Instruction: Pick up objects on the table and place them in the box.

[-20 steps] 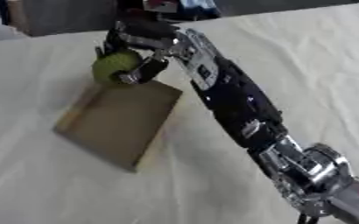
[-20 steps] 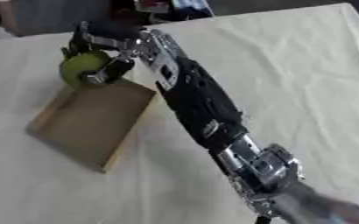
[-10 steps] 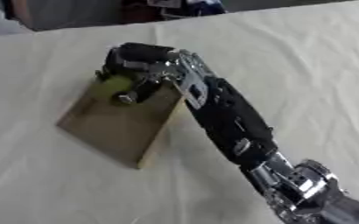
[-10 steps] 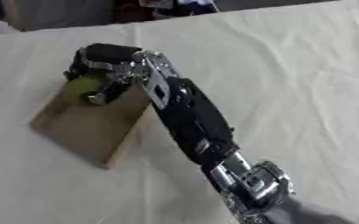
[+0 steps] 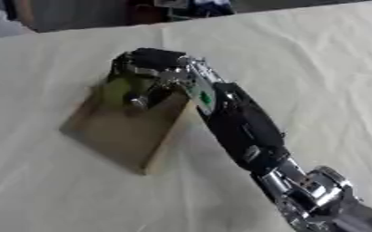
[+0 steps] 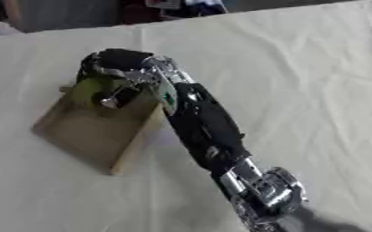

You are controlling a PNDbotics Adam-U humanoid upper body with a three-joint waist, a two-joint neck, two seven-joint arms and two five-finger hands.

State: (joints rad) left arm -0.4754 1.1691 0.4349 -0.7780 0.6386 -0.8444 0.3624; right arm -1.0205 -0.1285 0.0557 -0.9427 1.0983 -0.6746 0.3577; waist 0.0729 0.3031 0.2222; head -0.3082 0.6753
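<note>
Now the right robot hand (image 5: 154, 72) has come down over the far end of the box (image 5: 125, 131), fingers curled round the green ball (image 5: 119, 90), which a moment ago hung above the rim. Releasing looks like the next step. Round as it is, the ball shows no clear long axis or heading. Pale desk (image 5: 316, 68) surrounds the box.

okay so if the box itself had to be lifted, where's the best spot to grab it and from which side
Probably the box's long near wall, pinched over its rim from the robot's right. That edge stands clear and open on the cloth. The far end is taken up by the right hand, curled round a green ball.
</note>
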